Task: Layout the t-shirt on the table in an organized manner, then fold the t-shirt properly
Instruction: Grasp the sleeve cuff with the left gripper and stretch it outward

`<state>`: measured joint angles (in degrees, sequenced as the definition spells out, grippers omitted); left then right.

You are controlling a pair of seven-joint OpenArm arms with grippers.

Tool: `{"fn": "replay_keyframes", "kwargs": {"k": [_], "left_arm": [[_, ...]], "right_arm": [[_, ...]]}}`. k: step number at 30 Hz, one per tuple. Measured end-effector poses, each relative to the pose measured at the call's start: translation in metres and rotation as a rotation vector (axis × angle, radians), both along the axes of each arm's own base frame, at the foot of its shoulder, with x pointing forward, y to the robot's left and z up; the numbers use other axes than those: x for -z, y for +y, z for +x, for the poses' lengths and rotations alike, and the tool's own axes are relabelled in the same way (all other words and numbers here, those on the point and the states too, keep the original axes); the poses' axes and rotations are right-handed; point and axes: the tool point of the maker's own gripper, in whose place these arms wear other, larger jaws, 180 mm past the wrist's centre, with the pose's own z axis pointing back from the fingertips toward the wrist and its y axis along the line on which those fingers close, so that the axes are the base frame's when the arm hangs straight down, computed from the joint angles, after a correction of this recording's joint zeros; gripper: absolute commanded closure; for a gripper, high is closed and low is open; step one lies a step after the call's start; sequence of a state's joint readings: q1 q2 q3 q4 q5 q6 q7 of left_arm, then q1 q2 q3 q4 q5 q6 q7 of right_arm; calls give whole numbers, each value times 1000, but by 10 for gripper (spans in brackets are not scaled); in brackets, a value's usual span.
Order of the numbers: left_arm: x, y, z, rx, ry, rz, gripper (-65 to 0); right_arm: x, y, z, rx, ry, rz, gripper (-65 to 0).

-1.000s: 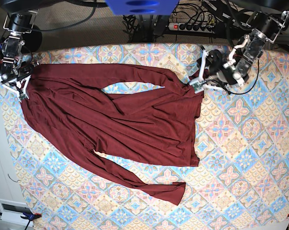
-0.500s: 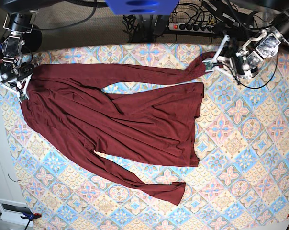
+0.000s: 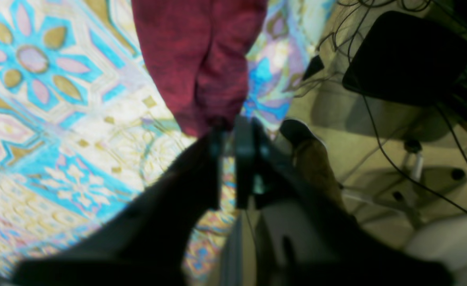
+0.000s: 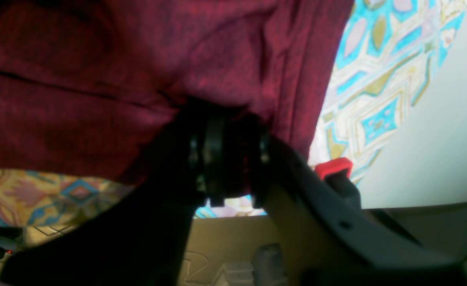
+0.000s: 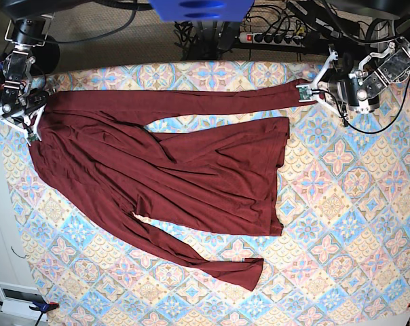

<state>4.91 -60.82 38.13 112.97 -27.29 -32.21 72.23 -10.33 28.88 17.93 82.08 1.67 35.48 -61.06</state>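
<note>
Overhead — both grippers, left gripper point(image 5: 307, 92) and right gripper point(image 5: 35, 119), clamped on t-shirt point(image 5: 171, 170) — pastel-tiled table point(image 5: 341, 224).

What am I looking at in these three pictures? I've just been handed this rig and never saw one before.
It is a robot with two arms, each ending in a claw. The base view looks down on the table, covered in a patterned cloth. A dark maroon t-shirt with long sleeves lies spread on it. The other two pictures come from cameras on the wrists. The left claw, on the base view's right, pinches the end of one sleeve, stretched out straight. The right claw, on the base view's left, is closed on the shirt's fabric at the far corner.
</note>
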Motion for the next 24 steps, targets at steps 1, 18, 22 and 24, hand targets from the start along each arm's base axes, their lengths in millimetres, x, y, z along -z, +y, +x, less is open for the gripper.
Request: {"fn": "replay_keyframes", "kwargs": {"k": [1, 18, 22, 24], "left_arm": [[0, 1, -3, -5, 16, 6, -170], [-71, -33, 96, -456, -131, -501, -195], [-48, -44, 112, -638, -108, -624, -182], [-26, -50, 110, -714, -71, -620, -182]], "right_arm": [[0, 0, 0, 0, 1, 0, -92], [1, 1, 0, 2, 1, 3, -91], [3, 4, -1, 7, 2, 2, -91], [4, 4, -1, 7, 3, 2, -91]]}}
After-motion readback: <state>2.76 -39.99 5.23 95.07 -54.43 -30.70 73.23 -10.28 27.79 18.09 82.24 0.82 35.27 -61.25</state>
